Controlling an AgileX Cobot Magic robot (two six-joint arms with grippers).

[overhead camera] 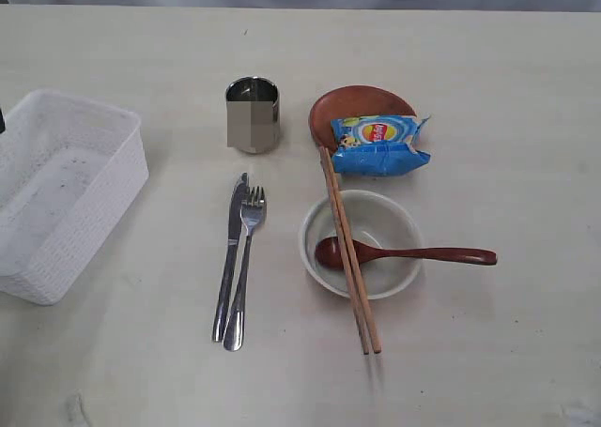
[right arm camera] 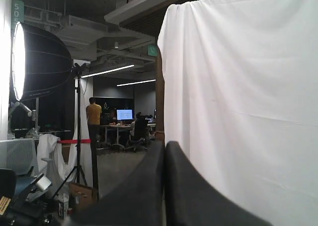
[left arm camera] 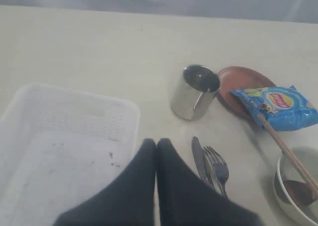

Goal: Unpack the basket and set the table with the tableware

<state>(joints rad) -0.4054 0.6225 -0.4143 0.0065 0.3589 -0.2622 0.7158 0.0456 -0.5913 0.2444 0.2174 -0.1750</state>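
Jaws of the left gripper [left arm camera: 156,145] are pressed flat together on nothing, poised between the basket [left arm camera: 74,93], which looks emptied, and the knife [left arm camera: 198,159] and fork [left arm camera: 217,169], laid side by side with their long axes roughly along the claw's own line. Beyond stand the cup [left arm camera: 194,92], the plate [left arm camera: 238,82] under a chip bag [left arm camera: 278,104], and chopsticks [left arm camera: 285,149] across the bowl [left arm camera: 278,172] holding the spoon [overhead camera: 404,254], all on the table [left arm camera: 99,42]. The right gripper [right arm camera: 165,146], likewise closed and empty, faces a white curtain [right arm camera: 238,87], so the left arm seems nearer for any tidying.

A recording lab in an open office: softbox light [right arm camera: 39,62], white backdrop sheet [right arm camera: 238,102], distant monitor [right arm camera: 124,114].
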